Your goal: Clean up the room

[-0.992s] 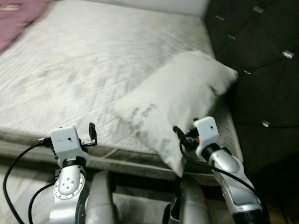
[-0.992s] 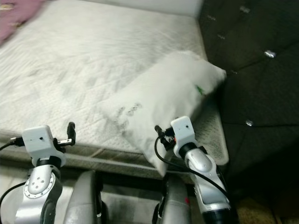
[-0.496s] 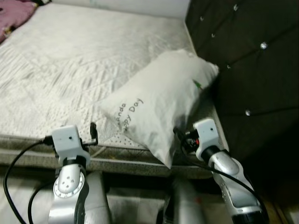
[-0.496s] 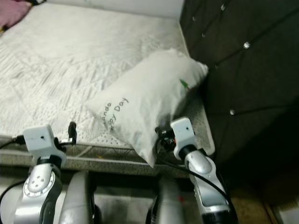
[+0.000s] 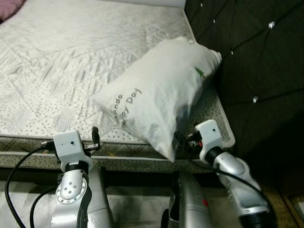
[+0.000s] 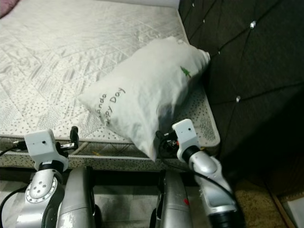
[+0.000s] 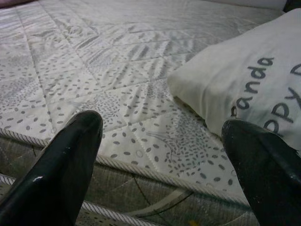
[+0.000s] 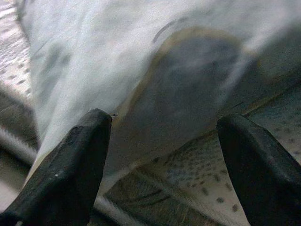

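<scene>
Pillow (image 5: 159, 97) lay on the bare quilted mattress (image 5: 66, 61) of the bed, at the end next to the dark tufted headboard (image 5: 247, 57), and it lay crooked: its long axis ran diagonally, from the upper corner pressed against the headboard down to the lower corner that hung at the near edge of the mattress, in front of the robot. Printed lettering (image 5: 126, 104) ran along its near short end, and a small green tree mark (image 5: 199, 72) sat close to the headboard corner. The right tool (image 5: 183, 142) stood just beside that overhanging lower corner, level with the mattress edge; in the right wrist view its two black fingers (image 8: 70, 160) were spread wide, with pillow fabric (image 8: 188, 84) close in front and between them, though not yet pinched. The left tool (image 5: 94, 138) hovered at the mattress edge well to the left, its fingers (image 7: 61, 160) also wide apart and holding nothing, with the lettered end of the pillow off to one side ahead of it. The right arm was clearly the nearer one, so I judged that the coming move would turn on it: the corner lay just to the left of the right tool, a short move sideways, while the left would have to reach forward over the mattress to get to the other short-end corner.
</scene>
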`<state>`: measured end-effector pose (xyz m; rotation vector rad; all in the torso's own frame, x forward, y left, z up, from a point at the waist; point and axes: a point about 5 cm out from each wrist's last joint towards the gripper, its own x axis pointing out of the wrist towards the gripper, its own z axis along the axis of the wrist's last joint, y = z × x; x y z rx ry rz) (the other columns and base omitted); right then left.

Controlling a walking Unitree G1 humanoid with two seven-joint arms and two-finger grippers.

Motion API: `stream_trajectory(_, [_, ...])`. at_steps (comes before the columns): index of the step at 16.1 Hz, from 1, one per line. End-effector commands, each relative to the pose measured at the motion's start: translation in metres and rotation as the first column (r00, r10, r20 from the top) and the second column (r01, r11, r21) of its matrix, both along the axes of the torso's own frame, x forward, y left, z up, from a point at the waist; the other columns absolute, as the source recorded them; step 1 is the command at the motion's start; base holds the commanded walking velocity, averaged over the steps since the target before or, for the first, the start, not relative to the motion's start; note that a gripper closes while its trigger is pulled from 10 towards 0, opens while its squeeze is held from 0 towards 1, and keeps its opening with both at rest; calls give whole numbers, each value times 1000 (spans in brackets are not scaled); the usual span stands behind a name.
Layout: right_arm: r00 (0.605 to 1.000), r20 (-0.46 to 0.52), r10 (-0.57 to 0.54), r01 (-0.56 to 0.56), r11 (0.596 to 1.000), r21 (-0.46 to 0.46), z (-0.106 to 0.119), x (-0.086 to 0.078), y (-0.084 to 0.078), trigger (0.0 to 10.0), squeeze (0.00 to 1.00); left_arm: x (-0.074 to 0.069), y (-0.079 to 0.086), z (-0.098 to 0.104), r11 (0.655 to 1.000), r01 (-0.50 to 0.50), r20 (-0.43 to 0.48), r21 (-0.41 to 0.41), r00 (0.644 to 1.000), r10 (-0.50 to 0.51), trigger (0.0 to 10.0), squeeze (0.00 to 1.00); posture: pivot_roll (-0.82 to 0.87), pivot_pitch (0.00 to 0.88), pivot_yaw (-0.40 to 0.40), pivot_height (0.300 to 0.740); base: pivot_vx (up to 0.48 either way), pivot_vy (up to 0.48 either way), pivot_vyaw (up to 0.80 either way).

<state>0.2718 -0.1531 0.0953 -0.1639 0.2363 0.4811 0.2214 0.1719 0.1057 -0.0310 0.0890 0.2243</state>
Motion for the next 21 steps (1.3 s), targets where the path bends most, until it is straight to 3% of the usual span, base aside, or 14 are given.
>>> stream_trajectory(1, [1000,6,20,-20,1000,21,10,3,-5,10000,0,0,-2,3,1000,14,13,3,1000,-15,10000,0,-31,69,-81,519,0,0,0])
stream_trajectory(3, [998,-30,56,-55,998,33,12,3,-5,10000,0,1,-1,2,1000,19,10,0,1000,-19,10000,0,-37,66,-78,519,0,0,0])
stream_trajectory(9, [961,-200,189,-168,979,119,14,-2,22,10000,0,7,1,5,1000,27,22,-11,999,-27,10000,0,-30,65,-63,519,0,0,0])
stream_trajectory(12, [936,-307,173,-114,973,202,13,0,39,10000,0,9,0,7,999,34,28,-18,999,-33,10000,0,-25,60,-58,519,0,0,0])
stream_trajectory(14, [925,-360,119,-51,980,194,2,8,54,10000,0,9,2,7,999,35,29,-17,999,-34,10000,0,-6,56,-56,519,0,0,0])
stream_trajectory(19, [939,-337,63,10,977,213,5,27,95,9647,0,-1,14,9,1000,-5,23,17,1000,5,10000,0,55,53,-65,519,0,0,0])
stream_trajectory(20, [946,-323,26,52,972,229,8,32,99,0,0,-2,15,10,1000,-10,25,18,1000,9,10000,0,64,50,-67,519,0,0,0])
stream_trajectory(21, [950,-312,-12,99,959,265,13,40,103,0,0,-2,16,11,1000,-16,28,21,999,15,10000,0,72,46,-67,519,0,0,0])
